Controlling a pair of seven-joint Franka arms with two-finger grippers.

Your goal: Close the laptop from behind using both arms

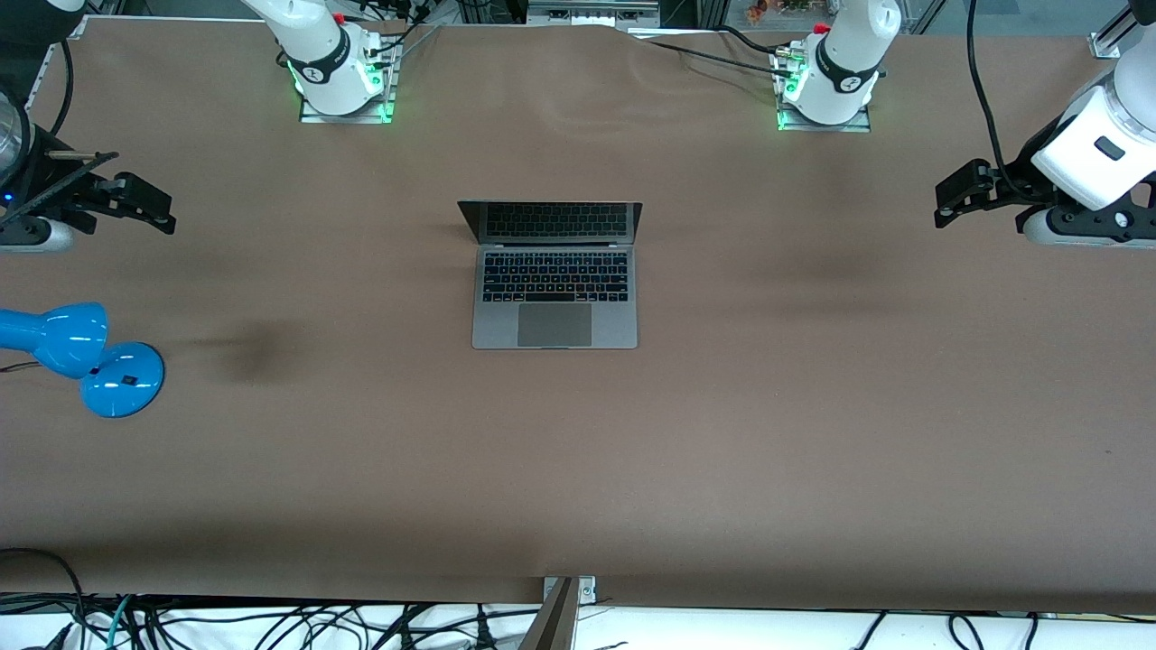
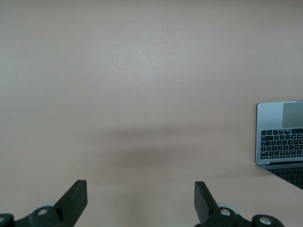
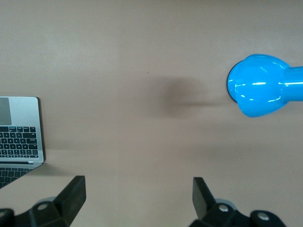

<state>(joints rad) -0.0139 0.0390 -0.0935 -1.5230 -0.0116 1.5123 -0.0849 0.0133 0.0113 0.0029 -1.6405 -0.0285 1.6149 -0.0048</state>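
The space-grey laptop (image 1: 554,298) lies open in the middle of the brown table, with its dark screen standing up toward the arms' bases. My left gripper (image 1: 955,194) hangs open and empty over bare table at the left arm's end, well apart from the laptop. My right gripper (image 1: 161,209) hangs open and empty over the right arm's end. In the left wrist view the open gripper (image 2: 140,198) is over bare table, with the laptop (image 2: 281,142) at the frame's edge. The right wrist view shows that open gripper (image 3: 138,196) and the laptop's corner (image 3: 19,135).
A blue desk lamp (image 1: 81,352) stands at the right arm's end, nearer to the front camera than my right gripper; it also shows in the right wrist view (image 3: 260,85). The arm bases (image 1: 339,81) (image 1: 826,86) stand along the table's edge farthest from the front camera.
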